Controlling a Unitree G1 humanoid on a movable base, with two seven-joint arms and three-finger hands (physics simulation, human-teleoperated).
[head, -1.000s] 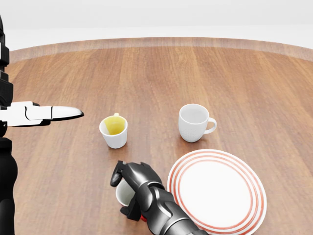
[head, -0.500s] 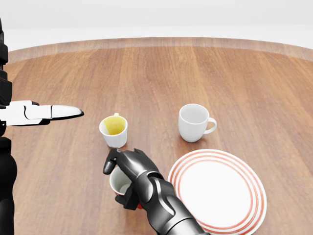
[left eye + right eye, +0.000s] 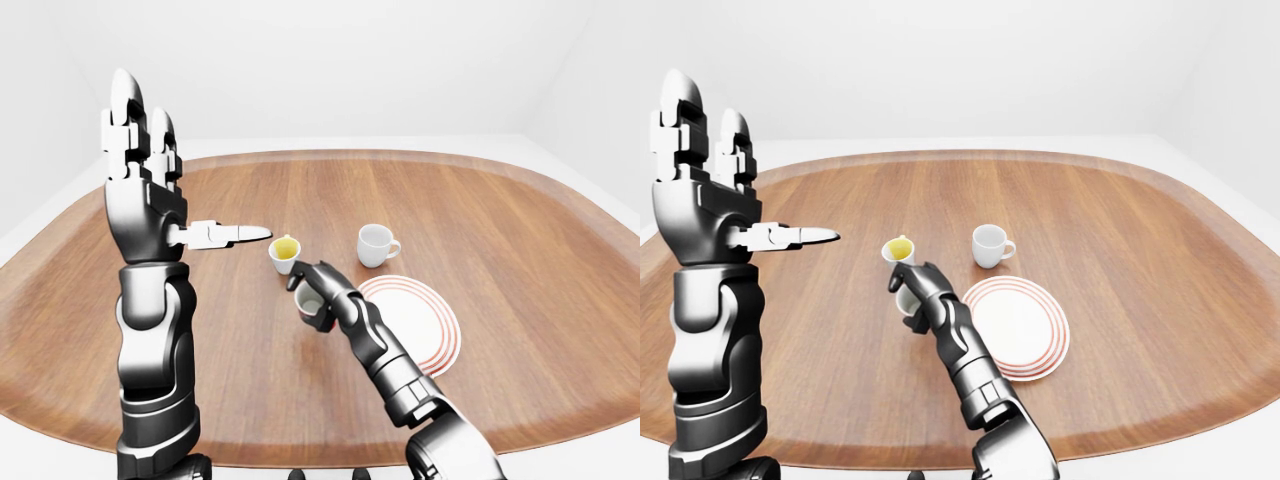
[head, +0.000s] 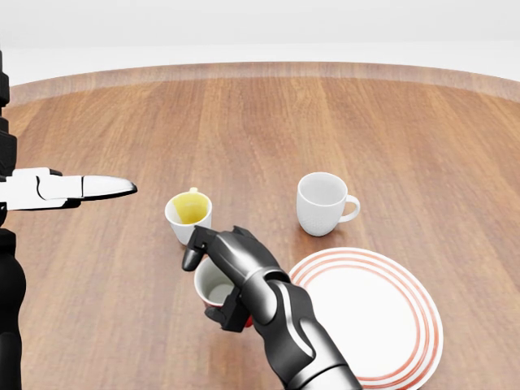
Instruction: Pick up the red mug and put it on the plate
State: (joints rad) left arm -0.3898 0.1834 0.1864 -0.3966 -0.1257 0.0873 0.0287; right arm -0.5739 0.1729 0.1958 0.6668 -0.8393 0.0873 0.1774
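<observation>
Bench (image 4: 390, 122): wood with visible lengthwise grain, smooth, low satin sheen. Plate (image 4: 370, 321): glossy glazed ceramic look, white with red rings. White mug (image 4: 322, 203) and yellow-lined mug (image 4: 189, 218): smooth, softly matt white outside. Red mug (image 4: 214, 286): pale smooth interior, its red showing only at the base. Right robot hand (image 4: 231, 280): dark, polished, metal-like shell with bright highlights. Left robot hand (image 3: 140, 170): glossy dark shell, white hard-plastic-looking finger segments.
</observation>
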